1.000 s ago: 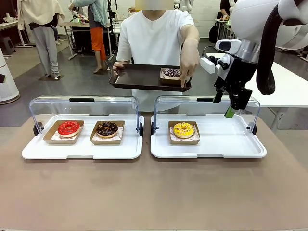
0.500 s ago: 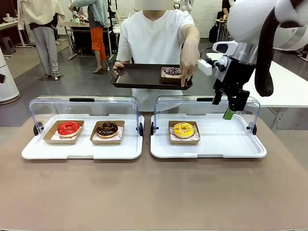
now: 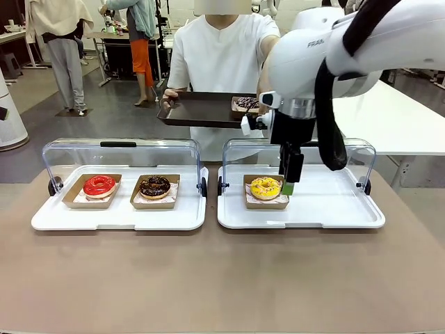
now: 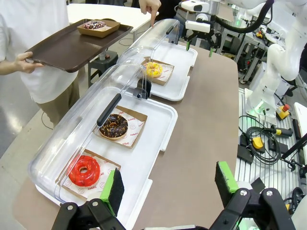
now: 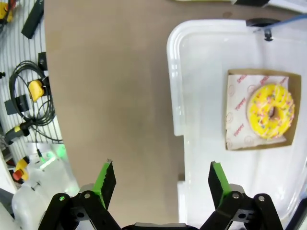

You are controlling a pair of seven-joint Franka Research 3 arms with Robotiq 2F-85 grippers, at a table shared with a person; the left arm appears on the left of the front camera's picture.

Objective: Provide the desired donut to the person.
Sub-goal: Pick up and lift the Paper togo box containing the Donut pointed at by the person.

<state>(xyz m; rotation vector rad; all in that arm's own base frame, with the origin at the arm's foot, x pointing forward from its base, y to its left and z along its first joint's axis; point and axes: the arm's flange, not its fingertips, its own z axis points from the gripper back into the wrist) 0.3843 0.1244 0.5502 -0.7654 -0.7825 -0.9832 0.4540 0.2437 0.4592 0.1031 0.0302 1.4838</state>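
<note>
A person [image 3: 222, 49] in a white shirt holds a dark brown tray [image 3: 198, 111] that bears a boxed sprinkled donut [image 3: 247, 104]. On the right white tray [image 3: 334, 209] a yellow donut [image 3: 265, 188] sits in its cardboard box. My right gripper [image 3: 287, 186] hangs open just right of that donut, nothing between its fingers. In the right wrist view the gripper [image 5: 161, 181] is over the tray's edge and the yellow donut [image 5: 270, 111] lies off to the right. My left gripper [image 4: 169, 184] is open above the table's near-left end. The person's hand [image 4: 151, 5] points downward.
The left white tray [image 3: 118, 216] carries a red donut [image 3: 99, 186] and a chocolate donut [image 3: 154, 186], each in a box. Clear lids [image 3: 122, 149] stand open behind both trays. Bare brown table [image 3: 222, 278] lies in front of the trays. Other people stand far behind.
My right arm has swung left and down, from the right tray's back right corner to beside the yellow donut. It now covers the person's pointing hand in the front view.
</note>
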